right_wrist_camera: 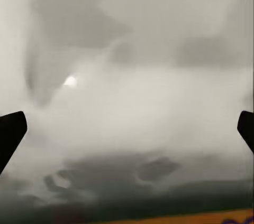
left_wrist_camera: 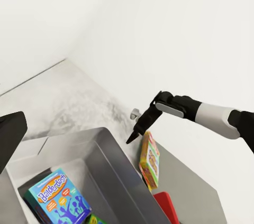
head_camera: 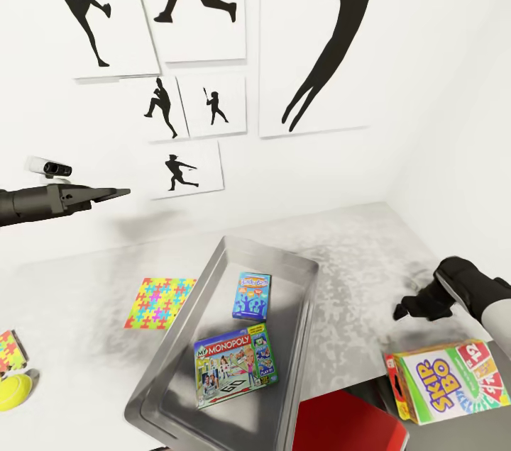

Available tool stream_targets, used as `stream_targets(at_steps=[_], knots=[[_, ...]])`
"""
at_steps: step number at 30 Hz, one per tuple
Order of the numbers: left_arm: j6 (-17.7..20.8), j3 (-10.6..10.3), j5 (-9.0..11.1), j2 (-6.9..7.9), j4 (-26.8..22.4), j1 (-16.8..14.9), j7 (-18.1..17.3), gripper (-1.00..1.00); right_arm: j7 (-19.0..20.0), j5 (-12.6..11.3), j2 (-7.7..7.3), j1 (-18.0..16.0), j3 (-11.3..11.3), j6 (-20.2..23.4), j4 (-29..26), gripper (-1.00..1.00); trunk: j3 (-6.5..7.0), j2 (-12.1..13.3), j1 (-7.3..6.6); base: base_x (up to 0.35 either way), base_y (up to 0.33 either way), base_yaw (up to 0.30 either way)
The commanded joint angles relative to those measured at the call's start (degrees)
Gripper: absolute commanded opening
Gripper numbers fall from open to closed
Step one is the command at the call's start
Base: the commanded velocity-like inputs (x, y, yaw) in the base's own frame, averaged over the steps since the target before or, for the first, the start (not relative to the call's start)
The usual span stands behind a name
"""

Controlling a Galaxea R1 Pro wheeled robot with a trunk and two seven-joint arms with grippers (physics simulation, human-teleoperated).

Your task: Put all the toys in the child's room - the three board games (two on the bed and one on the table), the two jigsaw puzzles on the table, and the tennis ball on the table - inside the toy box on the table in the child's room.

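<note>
The toy box (head_camera: pixel 213 281), a grey metal bin, stands mid-table and holds a Monopoly board game (head_camera: pixel 235 364) and a small blue Balderdash box (head_camera: pixel 253 295). The yellow SKIP-BO board game (head_camera: pixel 454 386) lies on the lower dark unit at the right. One colourful jigsaw puzzle (head_camera: pixel 160 302) lies flat left of the box, another (head_camera: pixel 8 352) sits at the left edge beside the tennis ball (head_camera: pixel 13 391). My right gripper (head_camera: pixel 408 309) hovers open and empty just above and left of SKIP-BO. My left gripper (head_camera: pixel 117 192) is raised high at the left, open and empty.
The pale table (head_camera: pixel 355 259) runs into the white wall corner at the back right. Black silhouette posters (head_camera: pixel 199 4) hang on the wall behind. A red object (head_camera: pixel 348 422) sits low beside the box's near right corner.
</note>
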Motion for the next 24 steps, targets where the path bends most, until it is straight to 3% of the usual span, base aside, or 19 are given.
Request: stream_targets(at_steps=[1,5,24], knots=[[0.6,0.0,0.0,0.02,0.0,0.0,-0.2,1.0,1.3,-0.2,-0.07,-0.1,0.4,0.2,-0.3,1.0,-0.11,-0.1,0.03,0.0,0.0,0.0],[0.6,-0.1,0.0,0.02,0.0,0.0,-0.2,1.0,3.3,-0.2,0.03,-0.1,0.5,0.0,-0.7,1.0,-0.11,-0.1,0.03,0.0,0.0,0.0],[0.6,0.0,-0.1,0.02,0.0,0.0,-0.2,1.0,3.3,0.0,0.47,0.0,0.5,-0.4,-0.8,1.0,0.13,-0.1,0.03,-0.011,0.0,0.0]])
